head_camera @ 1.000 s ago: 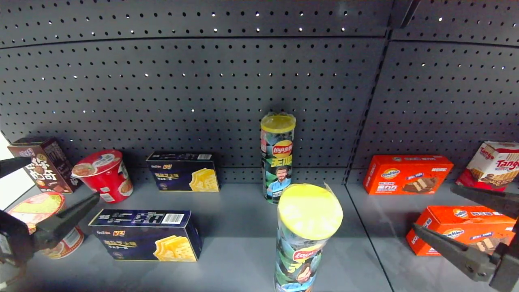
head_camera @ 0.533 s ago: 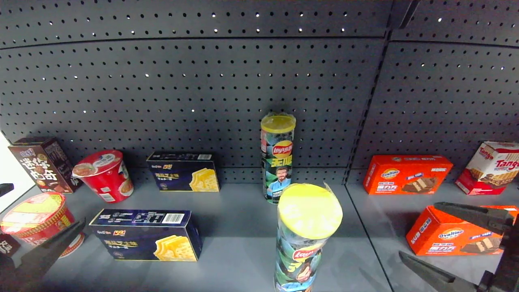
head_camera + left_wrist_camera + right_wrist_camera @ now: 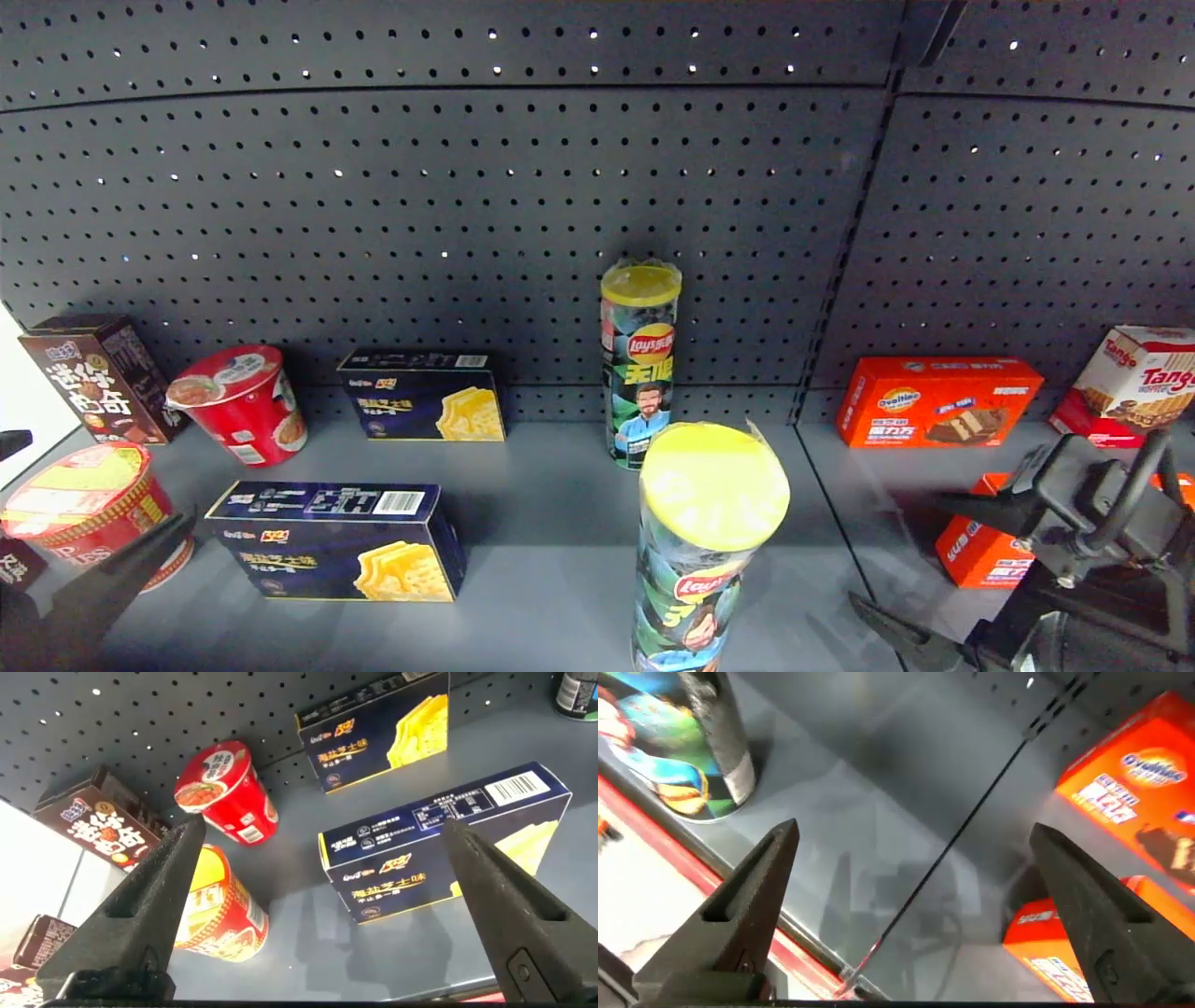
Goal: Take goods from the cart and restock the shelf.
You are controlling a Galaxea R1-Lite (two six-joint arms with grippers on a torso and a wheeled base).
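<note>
Orange box [image 3: 980,553] lay front right on the shelf [image 3: 551,569] as we drew back our left end effector [image 3: 322,831] and right end effector [image 3: 915,835], both wide open and empty, probably heading for the cart.

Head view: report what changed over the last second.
Both open grippers drew back from the shelf. The left gripper sank toward the lower left corner, away from the front noodle cup. The right gripper dropped and turned, and its arm now covers part of the front orange box. Everything shelved kept its place.
</note>
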